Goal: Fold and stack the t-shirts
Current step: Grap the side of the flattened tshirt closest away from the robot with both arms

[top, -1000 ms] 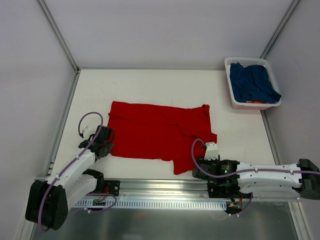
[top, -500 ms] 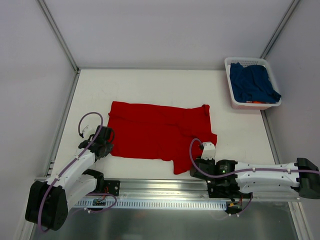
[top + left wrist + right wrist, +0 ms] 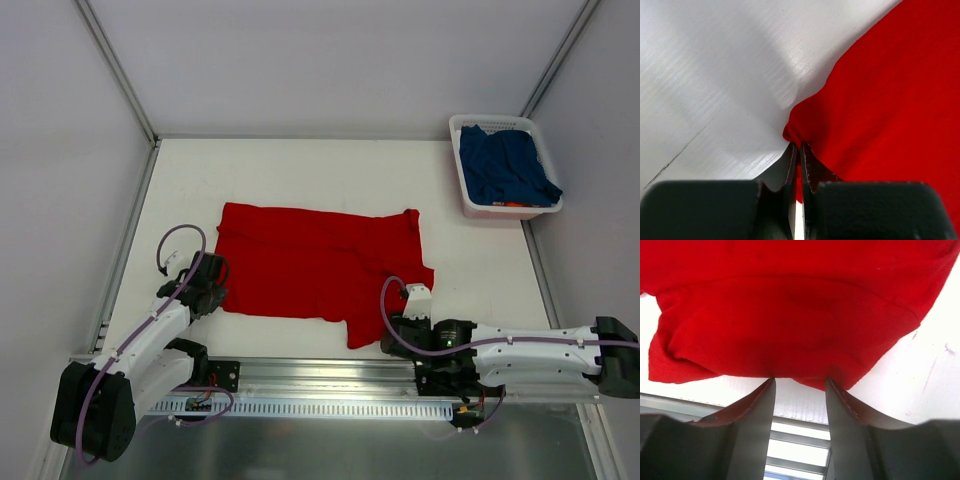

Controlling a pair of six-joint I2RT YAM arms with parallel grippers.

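While left gripper pinches red t-shirt corner, right gripper jaws apart, tips seemingly touching its hem.

The red t-shirt is soft, matt cloth, like the navy t-shirt. The tabletop is white, finely ribbed and faintly shiny. The basket is smooth plastic.

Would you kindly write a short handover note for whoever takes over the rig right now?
Left gripper: shut on the red t-shirt at its near left corner.
Right gripper: open at its near right sleeve edge, holding nothing.
The red t-shirt lies spread on the table; the navy t-shirt sits in the basket, far right.
Done: red one laid out. Left: fold it, take out and fold the navy one, stack both.
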